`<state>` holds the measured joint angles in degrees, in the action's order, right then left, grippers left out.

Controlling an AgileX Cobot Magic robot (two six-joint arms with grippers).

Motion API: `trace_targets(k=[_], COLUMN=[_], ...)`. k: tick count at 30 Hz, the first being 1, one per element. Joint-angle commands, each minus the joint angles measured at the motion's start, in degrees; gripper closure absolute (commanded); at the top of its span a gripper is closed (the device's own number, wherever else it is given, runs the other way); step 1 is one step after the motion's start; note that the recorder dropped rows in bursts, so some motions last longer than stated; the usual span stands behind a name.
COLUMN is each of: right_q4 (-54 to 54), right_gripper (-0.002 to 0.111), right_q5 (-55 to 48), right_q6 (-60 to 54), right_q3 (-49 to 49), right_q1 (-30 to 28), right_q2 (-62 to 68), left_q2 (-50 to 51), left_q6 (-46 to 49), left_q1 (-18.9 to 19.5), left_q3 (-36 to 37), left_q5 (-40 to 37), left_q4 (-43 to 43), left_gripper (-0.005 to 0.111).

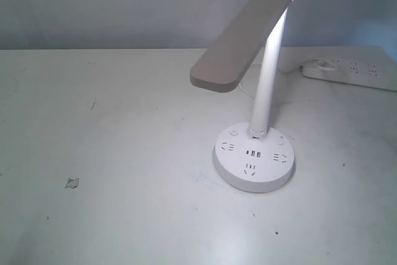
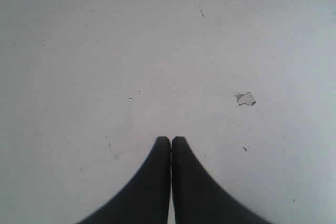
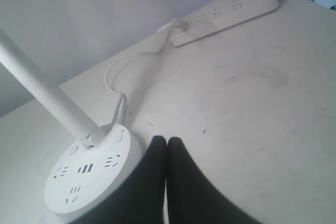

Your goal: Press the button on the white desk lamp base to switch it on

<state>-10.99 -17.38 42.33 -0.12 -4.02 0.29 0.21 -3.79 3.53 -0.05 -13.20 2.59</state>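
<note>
In the exterior view the desk lamp (image 1: 245, 38) stands on the table (image 1: 124, 122) right of the middle, with its slanted head above the round lamp base (image 1: 254, 175). A power strip (image 1: 356, 72) lies at the far right and a small scrap (image 1: 72, 182) well to the left. In the left wrist view the left gripper (image 2: 171, 141) has its jaws pressed together on nothing, above bare table. In the right wrist view the right gripper (image 3: 167, 141) is likewise closed and empty, just beside the lamp base.
</note>
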Motion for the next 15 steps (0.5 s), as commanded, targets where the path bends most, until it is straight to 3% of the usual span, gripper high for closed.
trace_targets(k=[1,15], right_q4=[-0.12,-0.14], right_gripper=[0.108,0.108], right_q5=[0.14,-0.25], right_q6=[0.01,0.01], right_q3=[0.12,0.12], right_q1=[0.01,0.01], right_q2=[-0.29,-0.29], left_q2=[-0.21,-0.21], left_q6=[0.1,0.1], left_q1=[-0.24,-0.24], left_q3=[0.05,0.05], left_q5=[-0.09,-0.09], left_q4=[-0.36,-0.36], left_gripper=[0.107,0.107])
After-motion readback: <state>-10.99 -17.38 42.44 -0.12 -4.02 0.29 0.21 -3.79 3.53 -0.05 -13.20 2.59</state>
